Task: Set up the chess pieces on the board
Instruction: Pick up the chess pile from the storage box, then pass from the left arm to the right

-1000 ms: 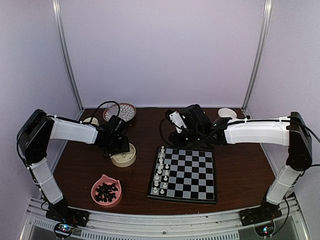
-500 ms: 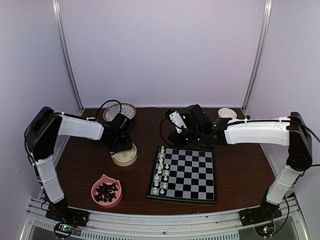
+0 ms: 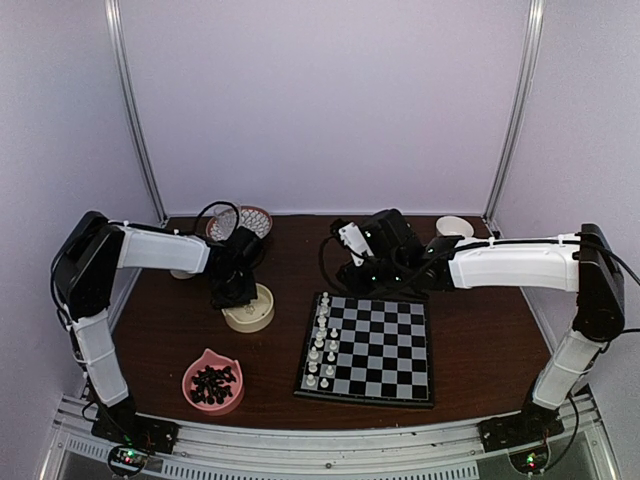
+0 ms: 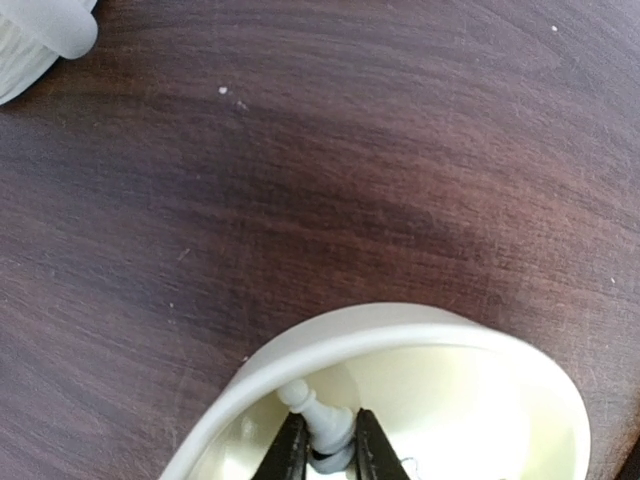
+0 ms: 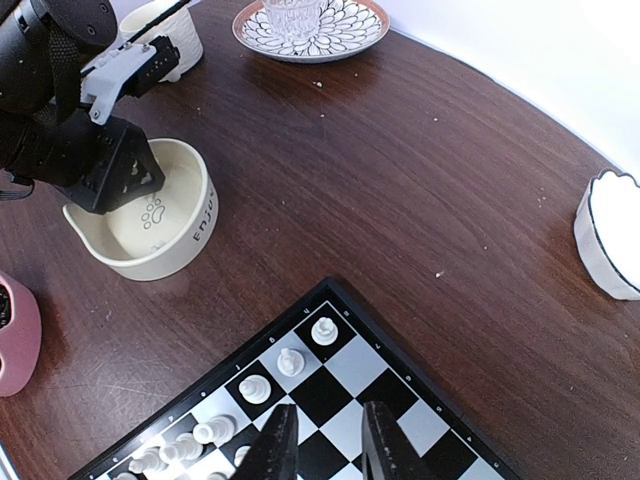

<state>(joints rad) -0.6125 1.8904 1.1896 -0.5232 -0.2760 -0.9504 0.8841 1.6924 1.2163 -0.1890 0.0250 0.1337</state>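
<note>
White chess piece base hidden in left hand | bowl cropped

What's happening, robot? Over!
Left claw pinching a white piece in the cream bowl. Right claw open, empty, above the board. Nothing in the way.

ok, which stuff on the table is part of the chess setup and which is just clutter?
In the job: black-and-grey checked chessboard; white plastic chessmen on it; cream paw-print bowl, left hand shut on a white chessman inside; pink bowl of dark pieces.
Lying about: patterned plate with clear glass; white scalloped cup; white ribbed cup.
</note>
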